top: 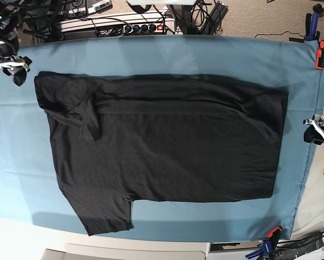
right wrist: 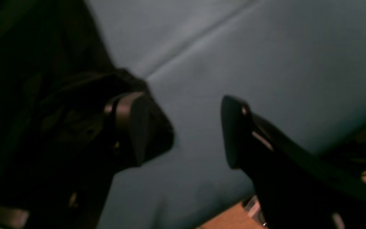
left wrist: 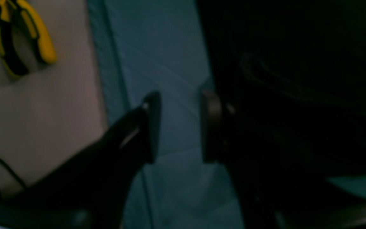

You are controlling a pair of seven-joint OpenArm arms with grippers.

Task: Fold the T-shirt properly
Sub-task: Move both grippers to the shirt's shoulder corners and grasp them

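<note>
The black T-shirt (top: pixel 167 146) lies flat and plain side up on the blue table cloth (top: pixel 205 54). Its far edge is folded over, and one sleeve (top: pixel 105 216) sticks out at the near left. My right gripper (top: pixel 14 70) hovers just left of the shirt's far-left corner. In the right wrist view that gripper (right wrist: pixel 183 130) is open, with only blue cloth between the fingers and dark fabric (right wrist: pixel 27 63) beside one finger. My left gripper (top: pixel 312 132) sits off the shirt's right edge. It (left wrist: pixel 180 127) is open over blue cloth, with the shirt (left wrist: pixel 297 95) right beside one finger.
Yellow and black pliers (left wrist: pixel 24 41) lie on the pale table surface past the cloth's edge. An orange clamp (top: pixel 319 59) and a blue clamp (top: pixel 270 238) pin the cloth on the right. Cables and a power strip (top: pixel 118 24) run along the far edge.
</note>
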